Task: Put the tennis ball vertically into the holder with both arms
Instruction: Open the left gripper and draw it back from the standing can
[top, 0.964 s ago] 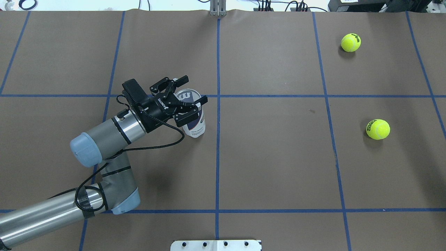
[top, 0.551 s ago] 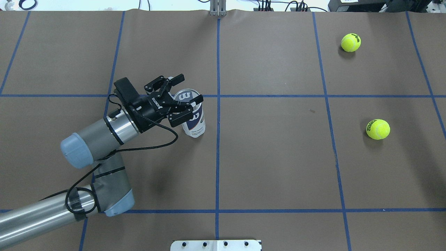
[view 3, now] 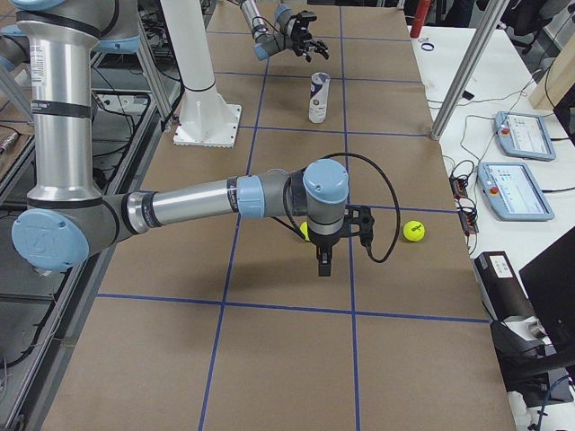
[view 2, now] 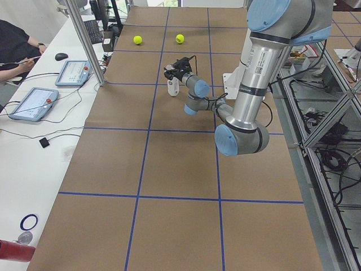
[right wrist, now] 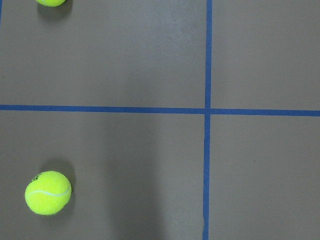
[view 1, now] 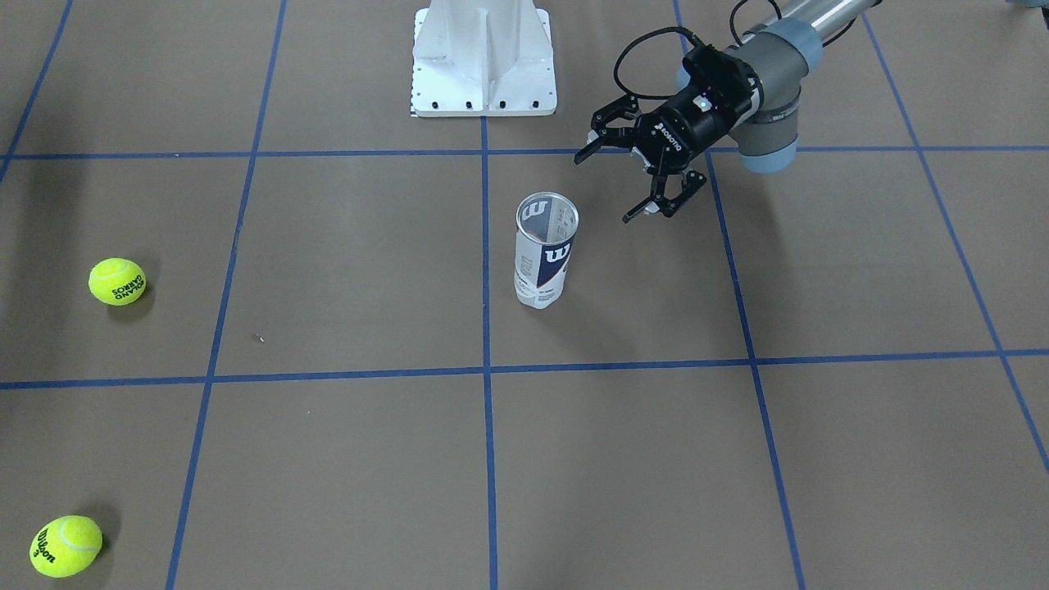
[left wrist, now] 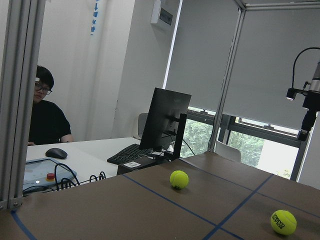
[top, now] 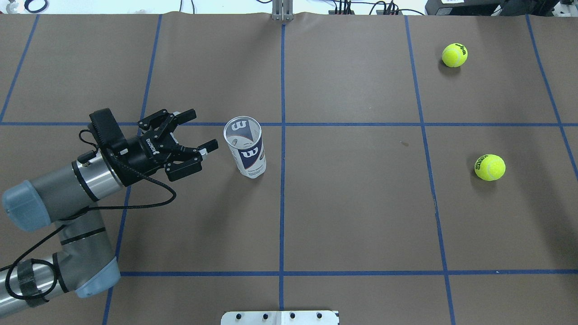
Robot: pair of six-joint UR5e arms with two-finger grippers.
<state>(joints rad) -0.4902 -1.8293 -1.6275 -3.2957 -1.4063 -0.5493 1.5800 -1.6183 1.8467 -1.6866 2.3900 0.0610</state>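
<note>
Seen from overhead, the holder [top: 244, 146] is standing upright, mouth open, with the left tool [top: 201, 131] hovering spread at its 9 o'clock, not touching it. The right tool [view 3: 323, 265] is pointing down, and I cannot tell whether it is spread. In my judgement it should be centring over the tennis ball [top: 490, 167] at the holder's 3 o'clock before pinching.

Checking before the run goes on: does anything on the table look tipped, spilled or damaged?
Nothing stands out. The tennis-ball can stands upright and empty, mouth up. The far tennis ball and the near tennis ball lie loose on the brown paper, away from the can. The left gripper hangs open beside the can, not touching it.
</note>
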